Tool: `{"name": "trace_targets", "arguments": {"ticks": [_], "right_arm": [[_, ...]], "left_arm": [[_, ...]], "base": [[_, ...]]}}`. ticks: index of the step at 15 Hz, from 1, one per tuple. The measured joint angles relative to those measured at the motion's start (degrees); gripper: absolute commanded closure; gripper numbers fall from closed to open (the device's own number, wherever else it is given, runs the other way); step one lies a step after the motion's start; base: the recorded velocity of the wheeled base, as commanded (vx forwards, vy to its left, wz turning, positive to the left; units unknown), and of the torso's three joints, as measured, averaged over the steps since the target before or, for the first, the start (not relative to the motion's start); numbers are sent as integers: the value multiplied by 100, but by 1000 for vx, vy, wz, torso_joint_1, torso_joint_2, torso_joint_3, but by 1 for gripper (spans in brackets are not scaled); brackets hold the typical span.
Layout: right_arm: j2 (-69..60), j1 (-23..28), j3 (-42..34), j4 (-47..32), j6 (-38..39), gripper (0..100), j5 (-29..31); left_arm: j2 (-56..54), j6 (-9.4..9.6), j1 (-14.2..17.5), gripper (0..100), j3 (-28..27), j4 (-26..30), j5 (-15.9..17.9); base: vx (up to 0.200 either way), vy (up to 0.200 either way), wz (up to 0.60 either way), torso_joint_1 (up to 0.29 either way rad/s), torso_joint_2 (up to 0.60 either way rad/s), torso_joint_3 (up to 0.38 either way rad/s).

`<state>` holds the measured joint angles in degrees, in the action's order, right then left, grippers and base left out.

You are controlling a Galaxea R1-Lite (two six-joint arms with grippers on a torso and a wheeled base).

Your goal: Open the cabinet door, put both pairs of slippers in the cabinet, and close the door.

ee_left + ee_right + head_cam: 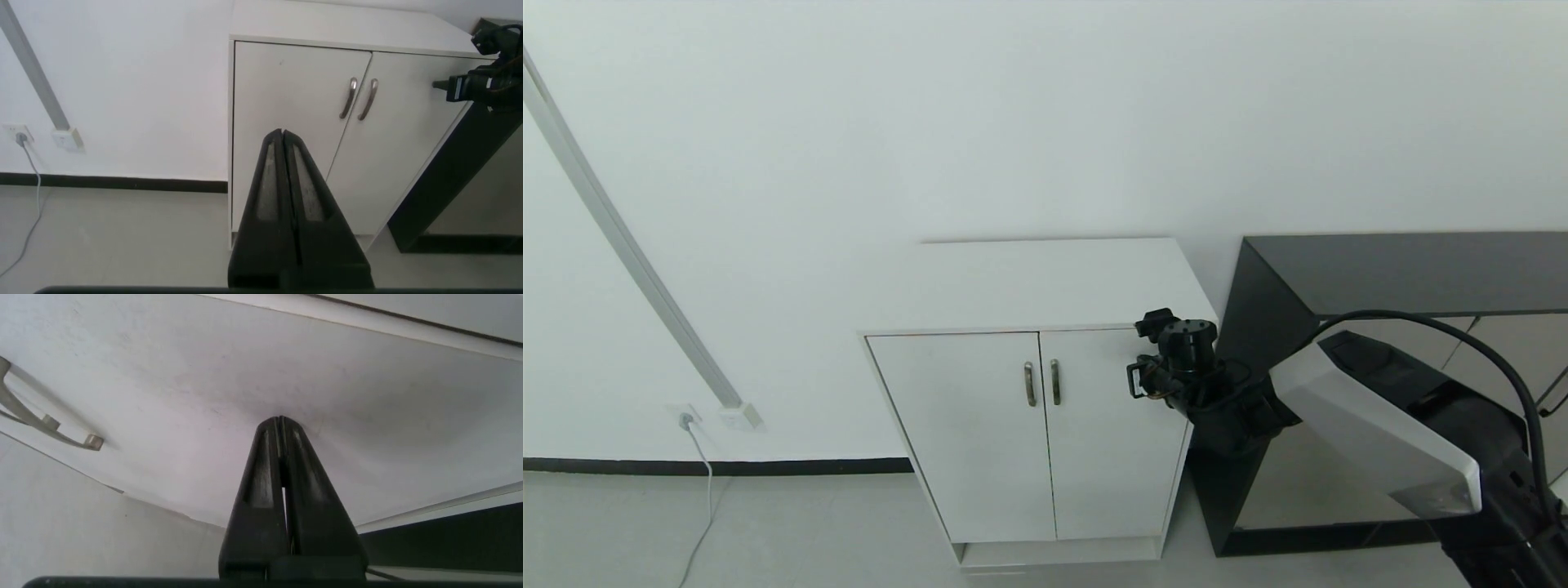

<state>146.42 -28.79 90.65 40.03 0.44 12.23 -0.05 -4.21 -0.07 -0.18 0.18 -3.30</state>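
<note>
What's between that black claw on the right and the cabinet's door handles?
Only bare white door. In the head view, the right gripper is near the right door's outer edge, with plain panel from it to the handles.

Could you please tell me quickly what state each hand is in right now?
Left hand: closed, holding nothing.
Right hand: closed, holding nothing, near the cabinet door.

The right gripper (282, 423) points at the white cabinet door (204, 367) from close up, its jaws pressed together. A curved metal handle (45, 420) sits on that door, well apart from the jaws. A dark piece of furniture (466, 535) lies beyond the door's edge.
</note>
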Motion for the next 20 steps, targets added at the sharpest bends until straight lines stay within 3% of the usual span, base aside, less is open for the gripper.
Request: {"name": "trace_targets", "arguments": {"ticks": [12,20], "right_arm": [[61,9,44,48,7,100,26],[-502,-11,-1452,1048,11,100,17]], "left_arm": [[0,0,0,100,0,0,0],[0,0,0,100,0,0,7]], "base": [[0,0,0,0,0,0],[0,0,0,0,0,0]]}}
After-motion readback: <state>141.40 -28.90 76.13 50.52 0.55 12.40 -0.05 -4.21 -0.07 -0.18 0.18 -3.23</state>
